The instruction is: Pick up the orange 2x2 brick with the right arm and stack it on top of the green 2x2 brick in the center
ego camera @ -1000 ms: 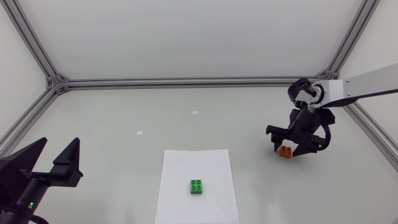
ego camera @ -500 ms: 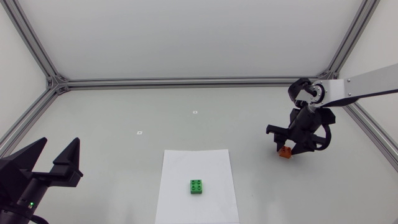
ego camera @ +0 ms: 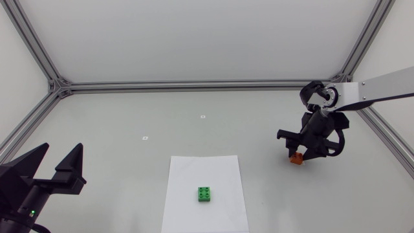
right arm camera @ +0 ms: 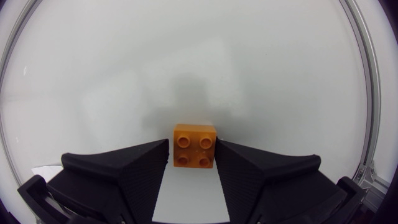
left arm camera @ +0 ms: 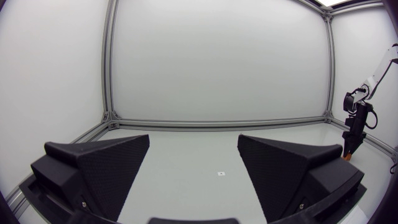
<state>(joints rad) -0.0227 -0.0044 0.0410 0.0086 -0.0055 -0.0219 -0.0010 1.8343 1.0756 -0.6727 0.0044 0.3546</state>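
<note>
At the near edge of the table (ego camera: 129, 116), the left gripper (ego camera: 63, 150) rests idle, its jaws wide apart and holding nothing. Just beyond it, toward the middle, the green brick (ego camera: 206, 194) sits studs-up on a sheet of white paper (ego camera: 187, 175), with nothing on top of it. Farther back and well off to the right, the right gripper (ego camera: 298, 156) points down over the orange brick (right arm camera: 195, 145), which appears to sit on the bare tabletop, well apart from the paper.

The job looks to be at the grasping stage, with the stacking not yet begun. The next move calls for a straight lift off the table, a carry across to the green brick, and a squared-up descent so the studs meet.

In the right wrist view the right jaws stand only a brick's breadth apart, one finger against each side of the orange brick, so they appear clamped on it.
</note>
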